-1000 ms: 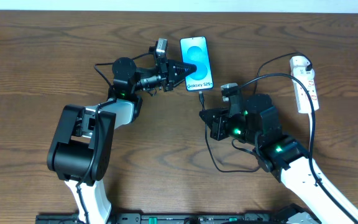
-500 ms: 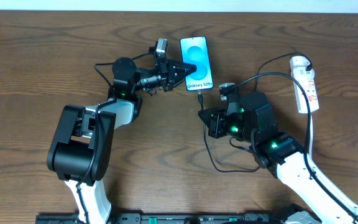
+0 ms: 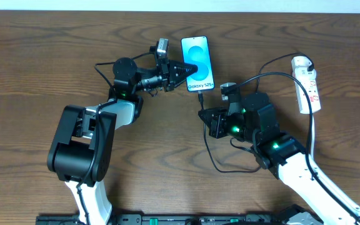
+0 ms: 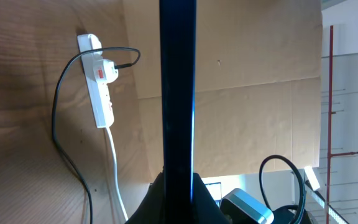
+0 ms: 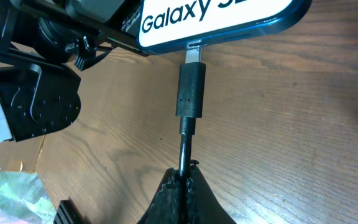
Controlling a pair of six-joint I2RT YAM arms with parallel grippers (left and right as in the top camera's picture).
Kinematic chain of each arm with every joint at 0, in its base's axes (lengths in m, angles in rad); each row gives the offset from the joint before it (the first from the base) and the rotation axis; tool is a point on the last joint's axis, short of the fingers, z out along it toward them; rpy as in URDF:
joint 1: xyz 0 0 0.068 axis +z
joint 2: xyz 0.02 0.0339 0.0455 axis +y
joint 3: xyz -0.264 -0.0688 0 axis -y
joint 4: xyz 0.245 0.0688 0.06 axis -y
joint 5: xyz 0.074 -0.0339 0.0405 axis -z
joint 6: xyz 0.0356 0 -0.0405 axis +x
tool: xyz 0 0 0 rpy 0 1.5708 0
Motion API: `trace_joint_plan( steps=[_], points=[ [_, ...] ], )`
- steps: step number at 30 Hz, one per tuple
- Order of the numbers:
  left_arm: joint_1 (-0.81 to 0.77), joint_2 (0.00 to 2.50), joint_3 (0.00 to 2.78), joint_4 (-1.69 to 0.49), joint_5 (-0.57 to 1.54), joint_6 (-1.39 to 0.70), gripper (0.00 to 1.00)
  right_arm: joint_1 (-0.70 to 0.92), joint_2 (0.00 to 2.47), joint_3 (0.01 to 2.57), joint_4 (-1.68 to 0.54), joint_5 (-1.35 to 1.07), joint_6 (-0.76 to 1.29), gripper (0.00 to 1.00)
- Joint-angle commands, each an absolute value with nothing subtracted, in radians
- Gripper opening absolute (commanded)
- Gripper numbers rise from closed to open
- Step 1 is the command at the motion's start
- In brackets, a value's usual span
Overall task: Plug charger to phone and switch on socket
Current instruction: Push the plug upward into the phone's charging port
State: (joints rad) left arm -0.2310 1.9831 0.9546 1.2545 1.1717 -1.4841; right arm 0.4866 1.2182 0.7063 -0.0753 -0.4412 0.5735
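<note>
The left gripper [image 3: 189,69] clamped the phone [image 3: 199,50] by its edge; the right gripper [image 5: 183,179] pinched the charger [image 5: 190,90] just behind its plug. The plug tip met the phone's port.

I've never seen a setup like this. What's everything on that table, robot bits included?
phone: one, black-edged, light blue screen, upper middle of table.
charger: one, thin black cable, plug tip at the phone's bottom port.
socket: one, white power strip with red marks, far right.
white cord: one, leaving the socket.
table: one, brown wood.
left arm: one, black and white, jaws shut on the phone.
right arm: one, black and white, jaws shut on the charger.
</note>
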Motion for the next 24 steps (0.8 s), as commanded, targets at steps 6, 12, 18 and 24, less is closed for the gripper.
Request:
trace_joint_plan(
  steps=[6,12,18,24],
  points=[
    [-0.233,1.96,0.958,1.267,1.167,-1.436,0.07,0.492,1.217,0.724,-0.079,-0.448,0.583,0.01],
    [-0.233,1.96,0.958,1.264,1.167,-1.433,0.07,0.492,1.217,0.724,-0.079,-0.416,0.582,0.01],
    [-0.233,1.96,0.958,1.264,1.167,-1.433,0.07,0.492,1.217,0.724,-0.079,-0.414,0.583,0.01],
    [-0.232,1.96,0.958,1.259,1.167,-1.386,0.07,0.492,1.217,0.724,-0.083,-0.421,0.583,0.01]
  ],
)
